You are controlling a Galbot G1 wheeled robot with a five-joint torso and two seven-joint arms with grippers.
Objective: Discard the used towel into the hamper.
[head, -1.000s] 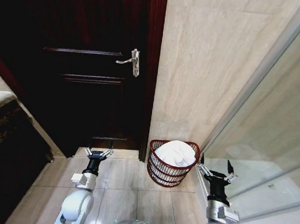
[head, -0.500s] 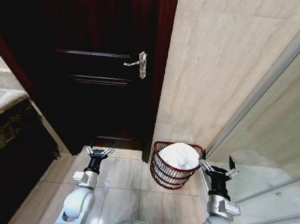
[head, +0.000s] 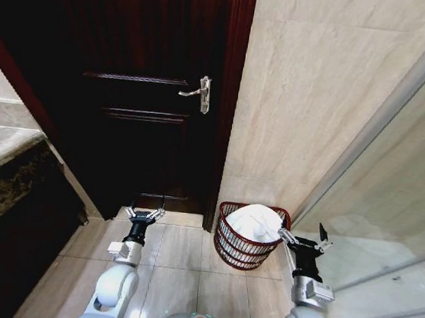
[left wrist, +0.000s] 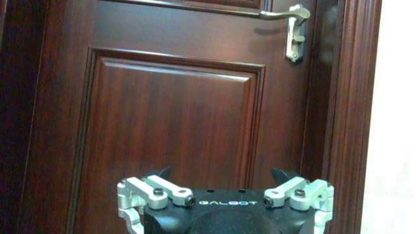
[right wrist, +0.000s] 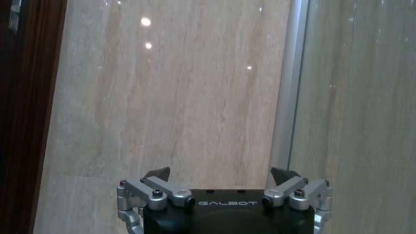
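Left gripper [head: 144, 214]: fingers spread wide, empty, touching nothing, held low over floor tiles [head: 180, 248], pointing at dark wooden door [head: 141, 124]; door handle [left wrist: 291, 22] well above it.

Right gripper [head: 305, 241]: fingers spread wide, empty, facing beige wall [right wrist: 182, 97] and glass partition [right wrist: 364, 97].

Hamper [head: 247, 235]: on floor just left of right gripper, rim near its left fingertip; contact unclear. White towel [head: 257, 223] heaped inside, bulging above rim.
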